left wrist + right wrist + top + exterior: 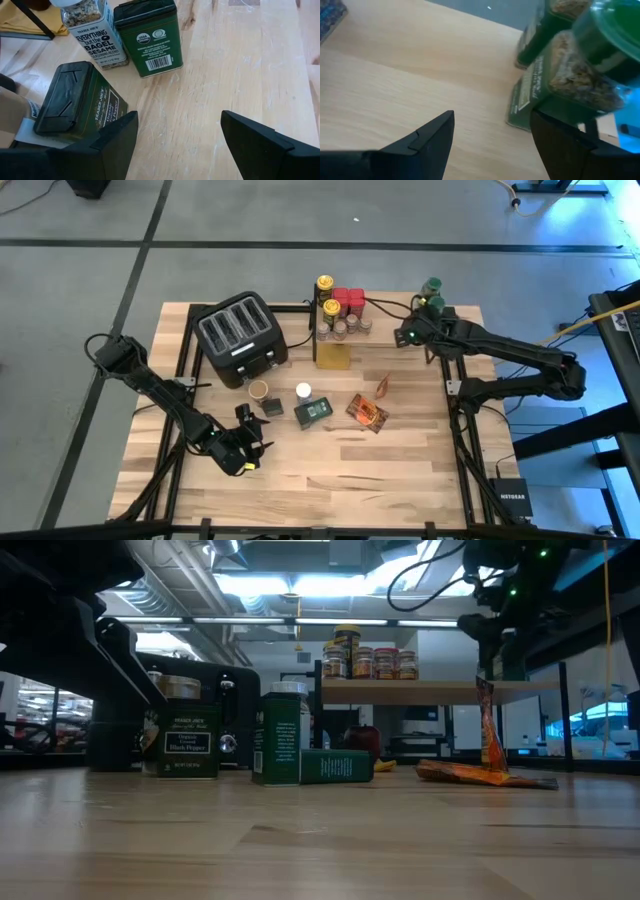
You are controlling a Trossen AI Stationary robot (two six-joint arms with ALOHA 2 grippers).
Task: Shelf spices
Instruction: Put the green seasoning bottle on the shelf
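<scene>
On the wooden desk, seen from above, the left hand sits low near the front-left, its fingers spread apart and gripping nothing, with a dark green pepper tin just beside one finger. Next to that tin a tan-lidded jar stands upright, half cut off in the wrist view. Further right a white-lidded bagel-seasoning jar stands upright, and touching it a flat green tin lies on its side, its long axis running across the desk. Behind them sits the black toaster. The shelf, at the desk's far edge, carries yellow- and red-lidded jars, all upright; their labels are too small to read. Orange foil packets lie flat right of centre, one standing on edge. At the far right the right hand hovers by two green-lidded jars, fingers apart; one jar looms tilted in the wrist view, and contact cannot be made out.
</scene>
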